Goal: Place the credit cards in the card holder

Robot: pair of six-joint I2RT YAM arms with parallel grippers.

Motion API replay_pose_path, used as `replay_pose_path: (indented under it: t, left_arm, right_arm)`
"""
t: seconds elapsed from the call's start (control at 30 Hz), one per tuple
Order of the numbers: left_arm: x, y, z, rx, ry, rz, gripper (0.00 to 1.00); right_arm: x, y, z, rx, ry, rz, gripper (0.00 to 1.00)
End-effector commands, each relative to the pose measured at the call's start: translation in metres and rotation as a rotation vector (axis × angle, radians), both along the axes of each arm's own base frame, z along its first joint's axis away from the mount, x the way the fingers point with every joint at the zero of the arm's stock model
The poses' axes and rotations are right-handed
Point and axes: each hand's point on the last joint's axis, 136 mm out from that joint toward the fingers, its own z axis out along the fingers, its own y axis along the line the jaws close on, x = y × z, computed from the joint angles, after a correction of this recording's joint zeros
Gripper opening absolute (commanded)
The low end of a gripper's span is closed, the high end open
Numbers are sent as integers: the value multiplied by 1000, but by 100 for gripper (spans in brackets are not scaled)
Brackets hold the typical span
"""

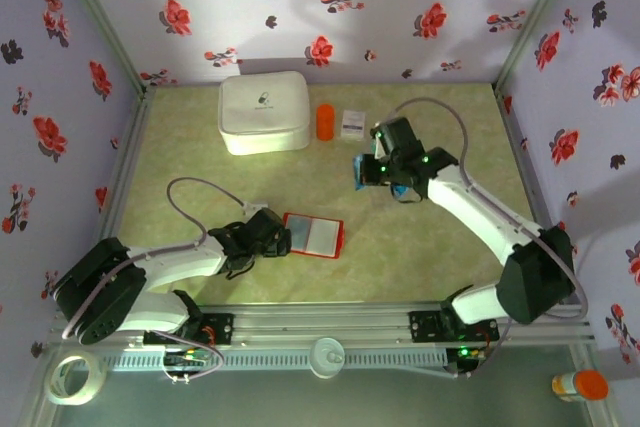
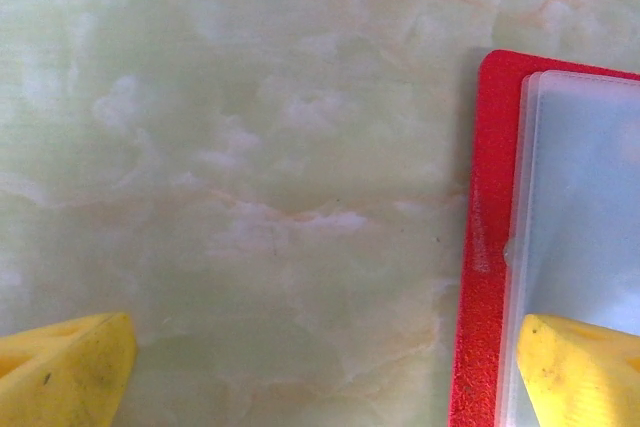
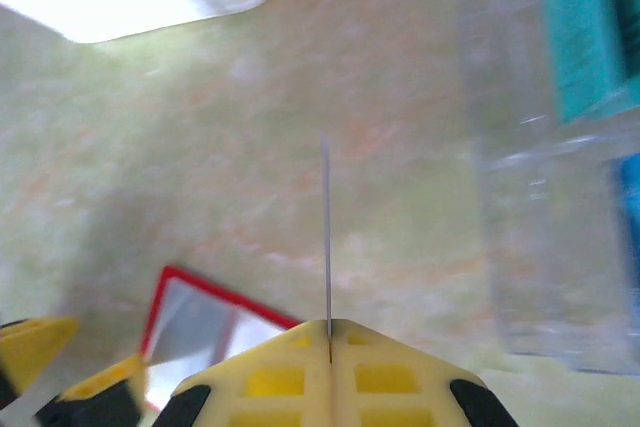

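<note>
On the marbled table [image 1: 420, 257] between floral walls [image 1: 400, 7], left gripper [image 2: 325, 375] gapes; right gripper [image 3: 329, 332] pinches a credit card [image 3: 327, 227].

The top external view looks down from above and behind the arm bases, taking in the whole green marbled table [image 1: 400, 267]. The left wrist view faces straight down, very near the tabletop, at the red card holder [image 2: 485, 197] edge. The right wrist view looks forward and down from higher up, and shares that card holder with both others.

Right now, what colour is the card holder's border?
The card holder has a bright red border, clearest in left wrist view.
</note>
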Motion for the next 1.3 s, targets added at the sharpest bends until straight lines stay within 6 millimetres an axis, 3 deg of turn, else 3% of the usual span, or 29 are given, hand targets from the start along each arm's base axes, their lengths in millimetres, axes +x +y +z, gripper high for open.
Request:
replay_pose_path:
  t: [0.0,0.17,0.3,0.6,1.0,1.27]
  left_arm:
    - [-4,12,-1,24,5,28,98]
    - [-5,13,-1,29,7,29,98]
    - [-5,14,-1,32,9,28,98]
    - [-4,12,3,32,6,23,98]
    - [1,5,25,0,-30,11,99]
    - [7,-8,29,-6,-26,-31,100]
  right_arm:
    - [-13,40,-4,218,15,-20,0]
    - [-40,74,-28,333,-12,-31,0]
    - [-54,88,-52,370,-15,-43,0]
    - [-67,114,-84,382,52,-23,0]
    - [-69,115,-115,337,116,-44,0]
    - [-70,115,-117,351,122,-53,0]
